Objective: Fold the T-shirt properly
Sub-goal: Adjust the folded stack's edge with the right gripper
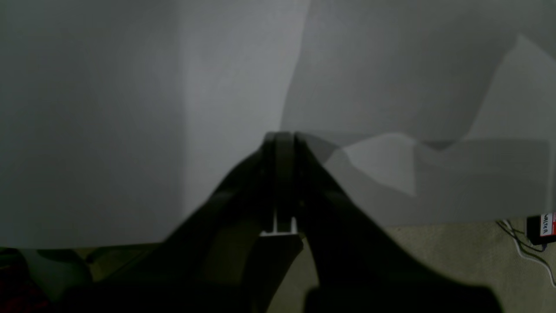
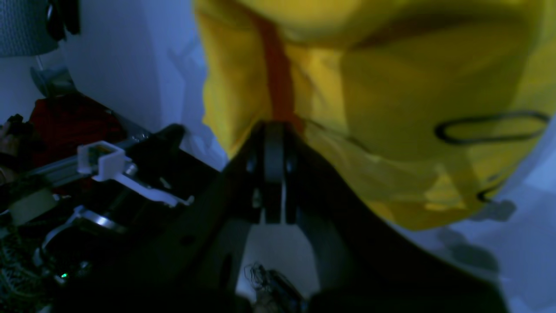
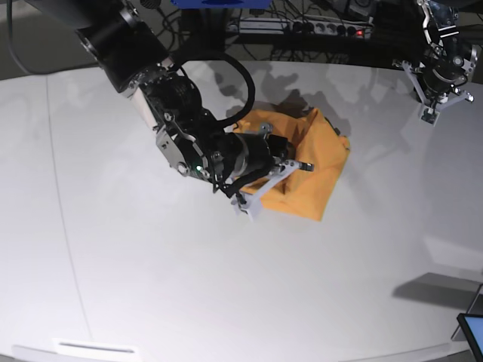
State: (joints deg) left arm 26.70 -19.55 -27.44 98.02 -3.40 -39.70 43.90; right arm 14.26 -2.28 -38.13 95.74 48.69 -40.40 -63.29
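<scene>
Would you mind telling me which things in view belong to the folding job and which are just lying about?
Part of the job:
- T-shirt, bunched on the table
- right gripper, shut, its tip against the shirt
- left gripper, shut, away from the shirt

Just lying about:
- power strip and cables behind the table
- screen corner at the table's edge

Only one bit of writing shows: a small red-and-white label (image 1: 547, 224) on a dark box at the right edge of the left wrist view, lying on the floor beside some cables. Its handwritten letters are too small and cut off to read. No other text, brand or number is legible.
</scene>
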